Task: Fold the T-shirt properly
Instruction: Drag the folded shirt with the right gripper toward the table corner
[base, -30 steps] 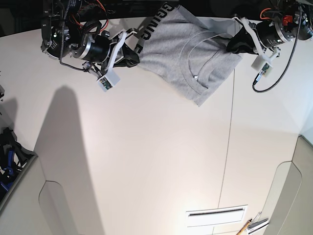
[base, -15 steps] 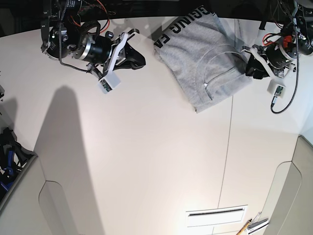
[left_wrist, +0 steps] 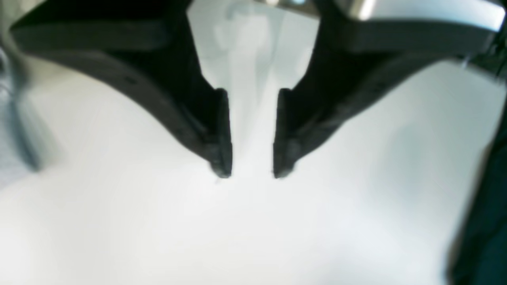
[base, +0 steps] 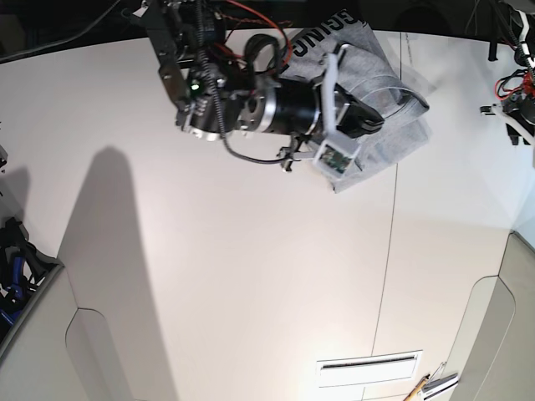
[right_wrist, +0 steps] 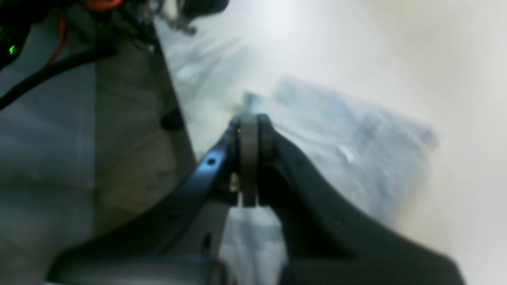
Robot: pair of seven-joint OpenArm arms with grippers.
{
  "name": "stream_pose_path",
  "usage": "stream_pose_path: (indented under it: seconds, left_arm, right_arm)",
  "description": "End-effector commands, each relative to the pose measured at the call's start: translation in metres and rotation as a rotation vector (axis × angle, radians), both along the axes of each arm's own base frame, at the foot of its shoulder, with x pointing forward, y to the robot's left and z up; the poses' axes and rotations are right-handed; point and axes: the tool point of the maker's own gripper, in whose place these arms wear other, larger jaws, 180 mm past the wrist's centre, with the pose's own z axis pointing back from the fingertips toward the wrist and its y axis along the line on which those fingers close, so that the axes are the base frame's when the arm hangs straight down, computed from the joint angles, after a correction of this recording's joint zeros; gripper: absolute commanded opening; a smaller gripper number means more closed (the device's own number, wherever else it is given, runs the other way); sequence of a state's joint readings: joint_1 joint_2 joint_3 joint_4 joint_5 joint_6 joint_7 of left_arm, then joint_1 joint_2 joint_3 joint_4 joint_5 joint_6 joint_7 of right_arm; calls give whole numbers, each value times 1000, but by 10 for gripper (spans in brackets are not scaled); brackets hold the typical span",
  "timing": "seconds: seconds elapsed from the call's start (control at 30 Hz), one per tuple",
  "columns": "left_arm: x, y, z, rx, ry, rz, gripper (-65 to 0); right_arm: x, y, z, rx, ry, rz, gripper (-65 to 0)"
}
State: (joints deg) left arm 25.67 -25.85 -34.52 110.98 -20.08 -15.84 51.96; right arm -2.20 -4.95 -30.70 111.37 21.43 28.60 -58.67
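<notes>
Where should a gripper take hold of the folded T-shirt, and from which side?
Probably the T-shirt's corner that points toward the open table. It juts out past the stacked layers, just beyond the right gripper held over the cloth. Come in low from the table side; the open left gripper looks free to do it.

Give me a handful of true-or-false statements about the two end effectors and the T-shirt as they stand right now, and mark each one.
1. The right end effector is shut. True.
2. The left end effector grips a fold of the T-shirt. False: its fingers stand apart with only bare white table between them.
3. The T-shirt's black lettering shows near the far table edge. True.
4. The T-shirt lies spread flat across the middle of the table. False: it sits bunched at the far edge.
5. In the base view the right arm reaches over the T-shirt. True.
</notes>
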Motion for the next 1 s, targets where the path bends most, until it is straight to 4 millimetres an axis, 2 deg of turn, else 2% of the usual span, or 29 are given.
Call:
stream_pose_path:
  seconds: [0.0,0.03,0.17,0.3,0.37,0.43,0.53,0.63,0.73,0.87,0.97]
  left_arm:
    - [3,14,20,45,-49,16,-600]
    - [0,24,27,60,-65,45,-650]
    - [-13,52,50,81,-127,132,-650]
    - [-12,50,56,31,-167,121,-650]
    - [-11,47,55,8,-177,116,-650]
    - [-8,42,55,-18,-188,100,-650]
    - [-5,38,55,-43,-200,84,-650]
    - [-5,37,55,-46,-200,83,-650]
    - [-5,38,55,-45,-200,83,-650]
    - [-5,38,55,-45,-200,83,-650]
    - [-5,38,55,-45,-201,84,-650]
  right_arm:
    - [5,8,11,20,-43,-24,-650]
    - [7,11,8,-8,-60,-50,-650]
    - [10,17,-19,-110,-48,-112,-650]
    - [15,17,-69,-243,24,-120,-650]
    - [9,16,-99,-295,79,-107,-650]
    - [-1,8,-134,-385,139,-93,-650]
    - [1,-36,-183,-619,187,-183,-650]
    - [17,-93,-201,-751,193,-326,-650]
    - [29,-152,-202,-802,211,-448,-650]
    - [42,-236,-188,-848,214,-631,-650]
    - [40,-280,-175,-848,229,-699,-650]
